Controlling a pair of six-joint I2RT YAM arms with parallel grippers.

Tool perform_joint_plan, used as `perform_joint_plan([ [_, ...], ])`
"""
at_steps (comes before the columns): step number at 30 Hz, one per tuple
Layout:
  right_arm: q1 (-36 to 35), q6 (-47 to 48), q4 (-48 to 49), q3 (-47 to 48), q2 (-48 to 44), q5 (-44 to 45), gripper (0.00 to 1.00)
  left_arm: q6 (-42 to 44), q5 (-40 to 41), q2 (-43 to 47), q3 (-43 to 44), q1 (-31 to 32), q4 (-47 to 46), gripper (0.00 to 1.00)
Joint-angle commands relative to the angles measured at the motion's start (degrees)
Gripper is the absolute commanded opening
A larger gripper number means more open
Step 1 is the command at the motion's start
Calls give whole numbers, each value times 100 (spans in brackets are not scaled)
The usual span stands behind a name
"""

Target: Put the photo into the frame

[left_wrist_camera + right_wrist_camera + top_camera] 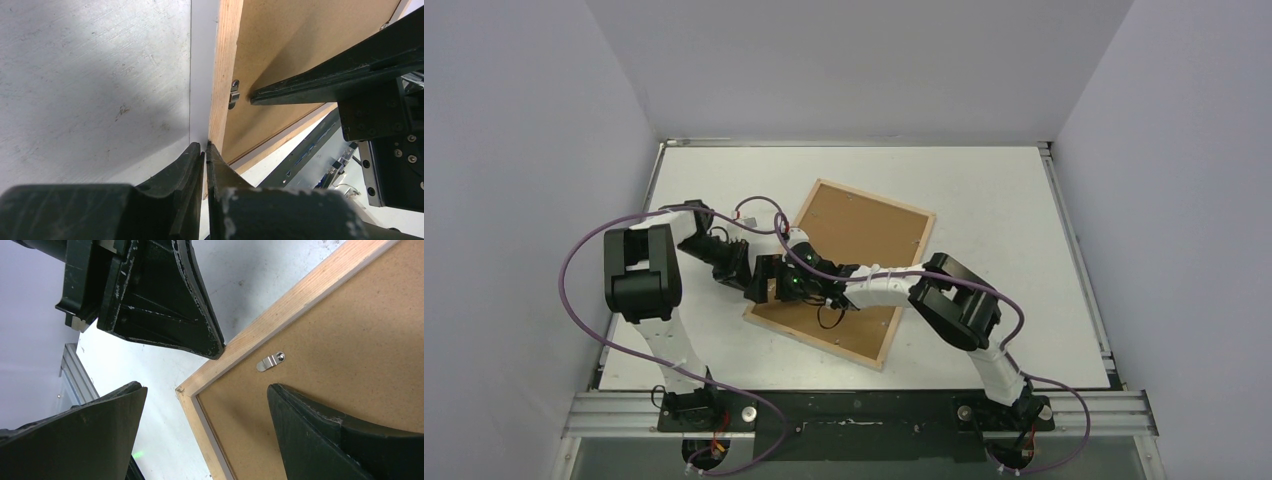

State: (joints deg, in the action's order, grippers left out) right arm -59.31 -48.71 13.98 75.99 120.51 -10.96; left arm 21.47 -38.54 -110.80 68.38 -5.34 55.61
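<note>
Seemingly steadying the thin light-wood frame (290,307) on the worktop (984,180), the right pincer (206,390) gapes wide over its brown fibreboard backing (350,340); the left pincer (204,147), nearly closed at its edge, is at the frame's pale outer side.

Two grippers are showing, the left gripper (205,147) and the right gripper (207,390), working over one table (984,180). One frame (819,342) is lying there with one brown backing panel (864,230). Several metal clips are showing.
</note>
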Motion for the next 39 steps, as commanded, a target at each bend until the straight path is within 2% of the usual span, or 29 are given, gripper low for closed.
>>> perform_joint_plan([
  [1, -28, -76, 131, 230, 136, 28, 98, 93, -65, -87, -55, 52, -305, 6],
  [19, -37, -105, 228, 366, 295, -7, 98, 120, -81, -105, -3, 51, -264, 5],
  [39, -46, -66, 158, 465, 384, 338, 98, 135, -70, -121, 26, 55, -236, 5],
])
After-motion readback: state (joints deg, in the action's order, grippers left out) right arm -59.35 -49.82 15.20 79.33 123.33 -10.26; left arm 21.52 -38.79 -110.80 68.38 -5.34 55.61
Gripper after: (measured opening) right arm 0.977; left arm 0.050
